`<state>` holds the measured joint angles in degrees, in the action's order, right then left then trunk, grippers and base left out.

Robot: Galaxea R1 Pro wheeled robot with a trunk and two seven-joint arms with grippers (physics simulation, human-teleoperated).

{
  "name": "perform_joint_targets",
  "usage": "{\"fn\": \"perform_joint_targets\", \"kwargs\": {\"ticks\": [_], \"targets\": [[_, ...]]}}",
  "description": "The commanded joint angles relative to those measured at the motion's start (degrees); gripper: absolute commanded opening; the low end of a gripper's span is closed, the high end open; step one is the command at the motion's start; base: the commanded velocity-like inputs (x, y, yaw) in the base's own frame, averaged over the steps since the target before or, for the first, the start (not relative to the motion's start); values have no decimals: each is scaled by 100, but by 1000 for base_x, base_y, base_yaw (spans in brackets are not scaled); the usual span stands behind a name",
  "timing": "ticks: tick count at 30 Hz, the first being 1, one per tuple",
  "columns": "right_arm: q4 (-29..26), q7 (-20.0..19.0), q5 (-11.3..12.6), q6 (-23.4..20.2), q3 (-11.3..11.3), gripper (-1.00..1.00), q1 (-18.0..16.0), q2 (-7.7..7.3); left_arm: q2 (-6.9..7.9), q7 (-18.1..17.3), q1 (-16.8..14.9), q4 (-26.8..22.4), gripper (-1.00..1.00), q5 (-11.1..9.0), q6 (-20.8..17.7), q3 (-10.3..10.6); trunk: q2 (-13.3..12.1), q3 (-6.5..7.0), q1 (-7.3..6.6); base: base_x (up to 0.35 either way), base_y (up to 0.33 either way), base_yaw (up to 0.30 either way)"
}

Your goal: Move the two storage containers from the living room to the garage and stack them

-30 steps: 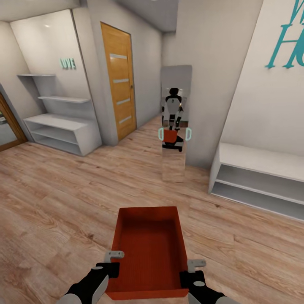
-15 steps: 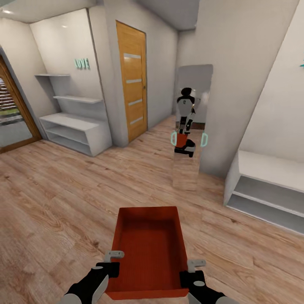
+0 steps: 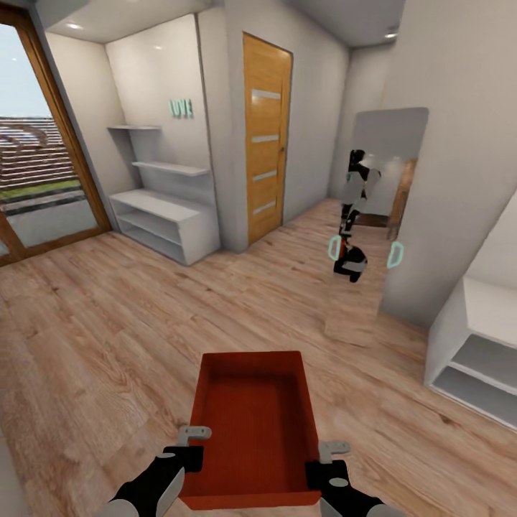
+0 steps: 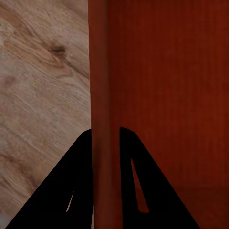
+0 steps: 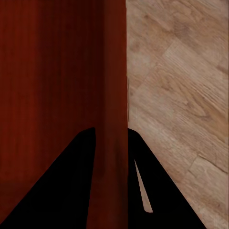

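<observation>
Head view is showing one red bin (image 3: 255, 424) riding low in front of the robot, in the air over the light wood floor (image 3: 108, 345). The left gripper (image 3: 192, 444) is pinching the bin's left wall. The right gripper (image 3: 329, 458) is pinching the right wall. In the left wrist view, two dark fingers (image 4: 71, 191) are sitting on each side of the thin red wall (image 4: 102, 95), squeezing it. The right wrist view is showing the same kind of pinch on the other wall (image 5: 112, 95).

The bin's long side is pointing away from the robot, toward the far wall. Both grippers are holding it near its close end, one on each side, so neither arm is nearer.

An orange door (image 3: 267, 136) is standing far ahead. A tall mirror (image 3: 384, 194) to the right is showing the robot. White shelves (image 3: 161, 215) are standing far to the left, beside a big glass door (image 3: 43, 172). I think the bin is on its way, and the garage is not here yet.
</observation>
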<state>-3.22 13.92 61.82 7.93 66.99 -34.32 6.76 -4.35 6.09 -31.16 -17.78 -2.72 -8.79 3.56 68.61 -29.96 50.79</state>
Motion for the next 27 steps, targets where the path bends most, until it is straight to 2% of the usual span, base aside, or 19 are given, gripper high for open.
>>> {"fn": "perform_joint_targets", "kwargs": {"ticks": [1,7,27], "targets": [[32,50,15,157,7,-100,-5,-149,66,50,-1,11,-100,17,-41,-39,3,-5,3,324,0,279],[32,50,15,157,7,-100,-5,-149,66,50,1,11,-100,17,-37,-39,3,-5,3,324,0,214],[32,50,15,157,7,-100,-5,-149,66,50,1,11,-100,17,-38,-39,3,-5,3,324,0,6]]}}
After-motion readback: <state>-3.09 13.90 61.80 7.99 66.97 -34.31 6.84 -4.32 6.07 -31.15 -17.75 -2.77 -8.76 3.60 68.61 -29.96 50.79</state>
